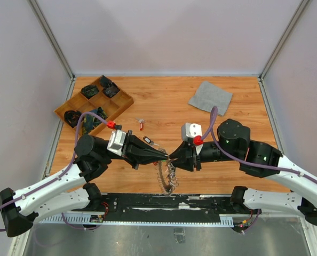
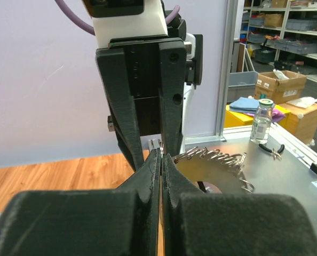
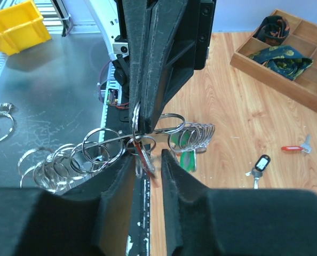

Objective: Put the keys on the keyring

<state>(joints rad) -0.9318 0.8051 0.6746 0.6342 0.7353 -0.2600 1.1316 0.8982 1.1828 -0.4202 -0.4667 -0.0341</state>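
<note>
Wooden tray (image 3: 270, 77) at the table's (image 1: 164, 101) far left was split into compartments. Several of them each held a dark, patterned roll of cloth (image 1: 90, 91); what the rest held could not be made out. A grey cloth (image 1: 210, 97) lay flat at the far right.

Two keys lay loose on the wood between the tray and the arms: a red-tagged key (image 1: 141, 125), and nearer the arms a black-tagged key (image 3: 261, 162) whose white label was too small to read.

The keyring (image 1: 169, 176) hung in mid-air near the table's front edge, between the two meeting fingertips. It looked like a thin silver hoop crowded with many small split rings that fanned out along its rim. A green tag (image 3: 188, 159) hung among those rings.

The left gripper (image 1: 166, 155) was clenched tight on the keyring's wire, holding it up. The right gripper (image 3: 148, 156) faced it tip to tip, its jaws partly parted. A red tag (image 3: 145, 160) sat in the gap between them, with space showing beside it, so nothing looked pinched there.
</note>
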